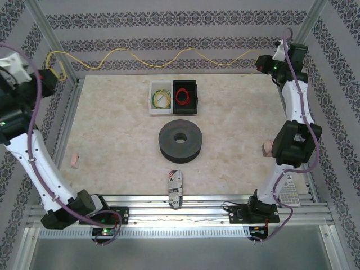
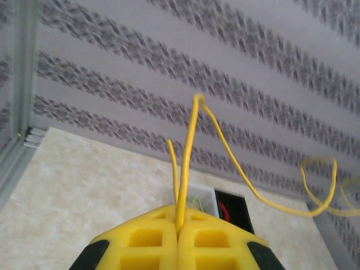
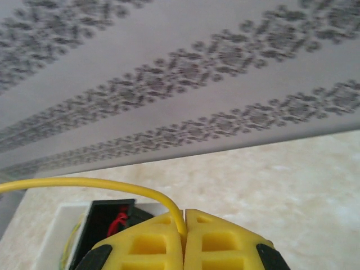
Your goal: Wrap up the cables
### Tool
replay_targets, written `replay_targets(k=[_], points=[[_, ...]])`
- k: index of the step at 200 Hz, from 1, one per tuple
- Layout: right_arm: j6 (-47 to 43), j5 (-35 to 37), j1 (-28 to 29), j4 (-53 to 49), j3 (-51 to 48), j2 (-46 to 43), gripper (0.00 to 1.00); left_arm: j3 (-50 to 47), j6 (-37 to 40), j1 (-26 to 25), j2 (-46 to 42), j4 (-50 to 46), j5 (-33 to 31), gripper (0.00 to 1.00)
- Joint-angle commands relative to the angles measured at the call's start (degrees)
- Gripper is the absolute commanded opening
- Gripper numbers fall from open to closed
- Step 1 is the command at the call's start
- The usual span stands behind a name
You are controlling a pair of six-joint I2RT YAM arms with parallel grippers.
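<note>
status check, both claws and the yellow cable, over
Left claw shut on yellow cable. Right claw shut on the same cable. Cable strung slack between them across the far side. Black spool sits mid-table, apart from it.

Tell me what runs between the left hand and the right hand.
The yellow cable, hanging in loose waves along the back wall in the top view. Wrist views show the left hand and right hand each shut on it.

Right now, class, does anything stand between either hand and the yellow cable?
Nothing visible does. The left hand and the right hand are each shut on the yellow cable, which runs wavy between them along the back wall.
</note>
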Motion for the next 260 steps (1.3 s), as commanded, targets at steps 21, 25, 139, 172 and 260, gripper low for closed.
replay_targets(k=[21, 25, 139, 172, 260], points=[[-2.0, 8.6, -4.8, -6.1, 3.4, 3.4, 0.0, 6.9, -22.3, 16.2, 6.9, 17.1, 11.5, 0.0], [-2.0, 9.0, -5.1, -6.5, 3.4, 3.6, 0.0, 8.2, -22.2, 16.5, 7.5, 17.0, 11.1, 0.0], [-10.6, 28.3, -7.2, -16.3, -2.1, 4.7, 0.0, 19.0, -15.5, 17.9, 16.4, 10.1, 4.6, 0.0], [-9.2, 27.8, -7.2, -11.2, -9.7, 1.2, 0.0, 18.7, -15.0, 17.7, 13.5, 10.2, 3.1, 0.0], [-10.6, 23.3, -4.3, -9.3, -12.1, -3.2, 0.0, 14.8, -7.1, 7.5, 9.3, 0.8, 0.8, 0.0]])
